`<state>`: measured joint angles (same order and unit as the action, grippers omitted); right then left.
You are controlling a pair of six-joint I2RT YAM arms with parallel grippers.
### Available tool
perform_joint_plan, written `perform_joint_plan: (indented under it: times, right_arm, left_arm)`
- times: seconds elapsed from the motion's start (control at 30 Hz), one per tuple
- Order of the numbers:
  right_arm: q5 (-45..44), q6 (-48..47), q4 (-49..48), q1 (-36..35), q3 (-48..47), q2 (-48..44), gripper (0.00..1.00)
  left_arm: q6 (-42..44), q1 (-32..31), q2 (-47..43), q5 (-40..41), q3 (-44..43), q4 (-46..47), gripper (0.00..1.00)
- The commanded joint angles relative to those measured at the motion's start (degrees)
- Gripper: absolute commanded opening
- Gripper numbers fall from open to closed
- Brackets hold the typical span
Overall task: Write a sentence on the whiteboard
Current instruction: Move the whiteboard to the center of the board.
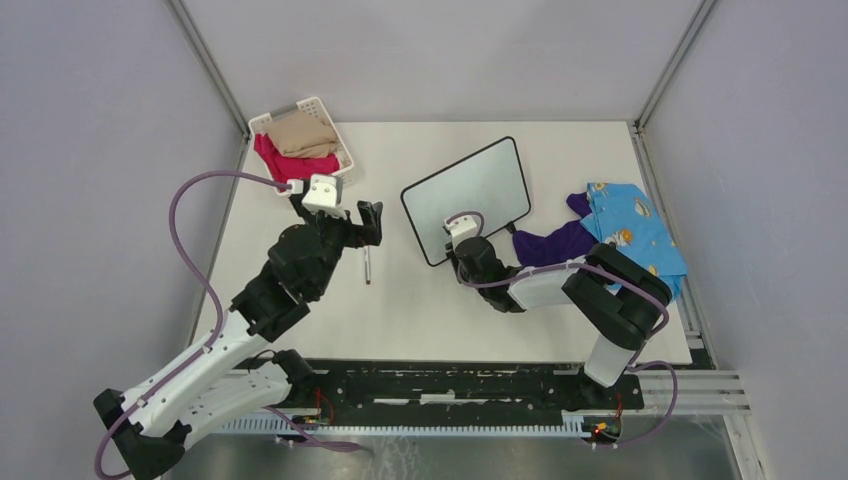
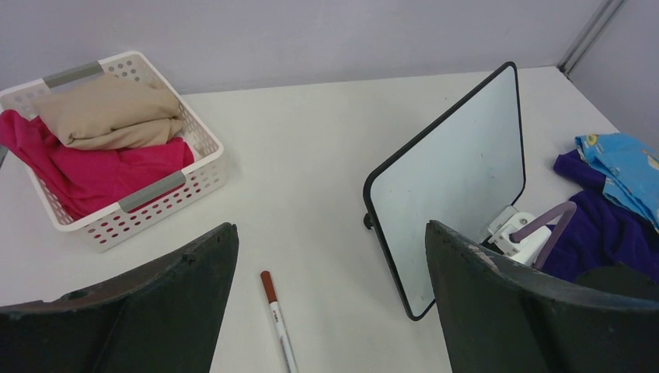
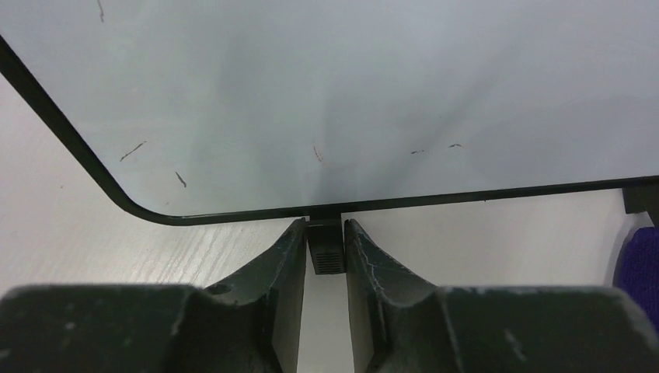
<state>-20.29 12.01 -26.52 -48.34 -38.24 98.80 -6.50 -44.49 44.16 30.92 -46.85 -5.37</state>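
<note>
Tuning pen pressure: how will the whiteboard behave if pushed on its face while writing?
The whiteboard stands tilted on small feet, so a firm push could probably tip or slide it. It looks thin and stiff, likely light. The right hand pinches only one foot at the lower edge, so the board may pivot about that grip.

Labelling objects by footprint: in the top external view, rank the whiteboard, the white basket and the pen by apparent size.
1. whiteboard: largest, though it stands tilted, so it is foreshortened.
2. white basket: somewhat smaller.
3. pen: by far the smallest.
</note>
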Motion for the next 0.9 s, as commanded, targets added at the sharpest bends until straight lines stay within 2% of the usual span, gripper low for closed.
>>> perform_joint_plan:
  times: [0.0,0.37,0.87]
  right_arm:
    - [-3.52,3.38,-1.54,-1.98,-1.94,1.23,0.29]
    - [-9.86,9.63,-0.2,-5.81,-3.95,3.31,0.26]
    - [-10.56,11.94,2.74,-9.83,-14.61,10.58,0.26]
  left_arm:
    - [-1.23,-0.33,0.35,-0.77,-0.52,3.4,0.95]
    - [-1.39,-0.31,0.23,-0.65,-0.62,3.17,0.94]
    - [-1.26,-0.31,0.22,-0.18,-0.48,3.07,0.94]
